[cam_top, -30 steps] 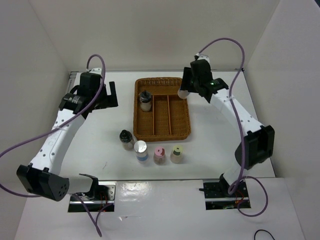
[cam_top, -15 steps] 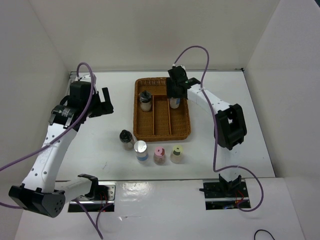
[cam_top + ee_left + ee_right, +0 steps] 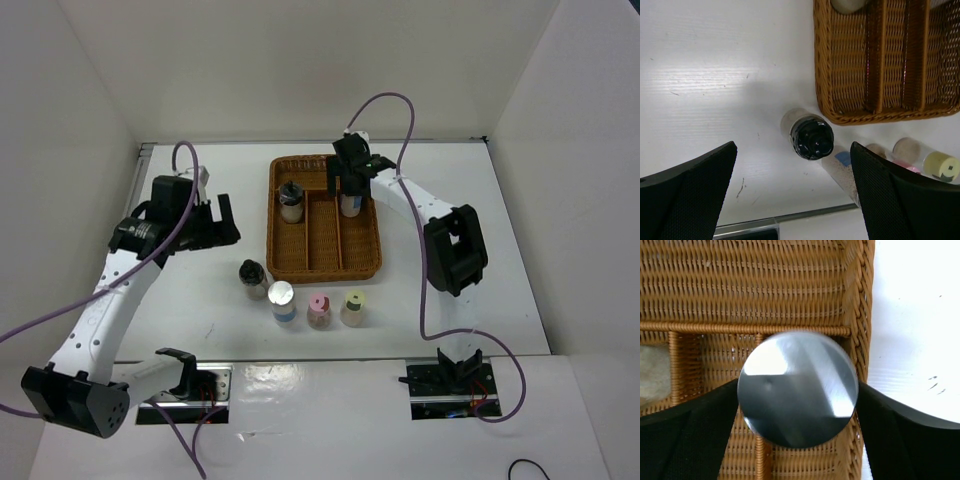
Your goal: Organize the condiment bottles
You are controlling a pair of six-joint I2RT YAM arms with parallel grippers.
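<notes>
Silver-capped bottle [image 3: 797, 388] between right pincer [image 3: 798, 412] fingers

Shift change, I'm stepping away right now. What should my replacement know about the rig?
Left pincer: open, empty, over the loose black-capped bottle.
Right pincer: opening around the silver-capped bottle at the right compartment of the wicker tray, releasing it.
Done: the stowed black-capped bottle stands in the left compartment.
Left: loose black-capped bottle, loose silver-capped bottle, pink-capped bottle, yellow-green-capped bottle, in a row on the table.
</notes>
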